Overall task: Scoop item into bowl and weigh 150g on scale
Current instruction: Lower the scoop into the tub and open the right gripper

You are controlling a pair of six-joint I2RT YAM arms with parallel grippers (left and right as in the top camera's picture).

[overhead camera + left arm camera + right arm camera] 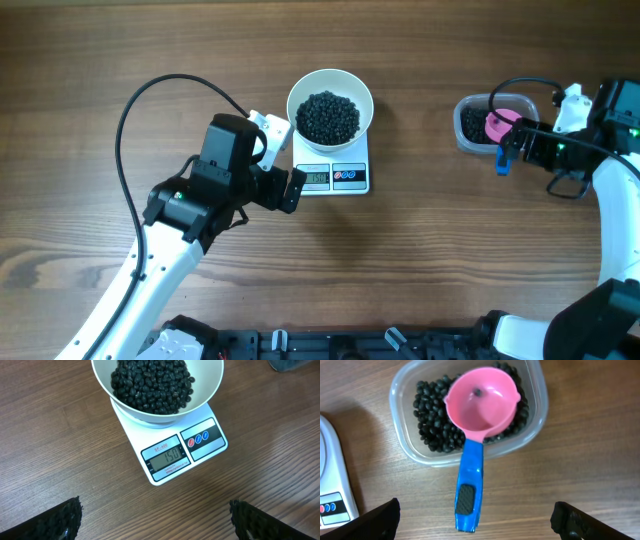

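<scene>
1. Overhead: the bowl (330,74) sits on the scale (355,150), mid-table (120,50), and covers the scale's rear part. Beans (329,117) heap up inside it.
2. The left gripper (283,160) is just left of the scale, with its fingers spread and nothing between them. It is close to the scale, but I cannot tell whether it touches.
3. Well to the right, a clear tub (462,140) holds more beans and a pink scoop (497,127). The right gripper (512,142) hovers at the tub's near right side.
4. Left wrist: the bowl (210,390) is centred on the scale (145,440) and the beans (152,382) lie well below its rim. The display (167,457) reads 150. Three round buttons (198,438) sit beside it.
5. Both fingers (55,522) show at the lower corners, wide apart and released, above bare table short of the scale.
6. Right wrist: the scoop (480,407) lies in the tub (402,445) on the beans (432,415), cup up, with one bean in it. Its blue handle (470,485) sticks out over the tub's rim toward the camera.
7. The fingers (380,522) stand wide open on either side of the handle's end, clear of it, so nothing is grasped.
8. A corner of the scale (332,475) shows at the left edge, apart from the tub.
</scene>
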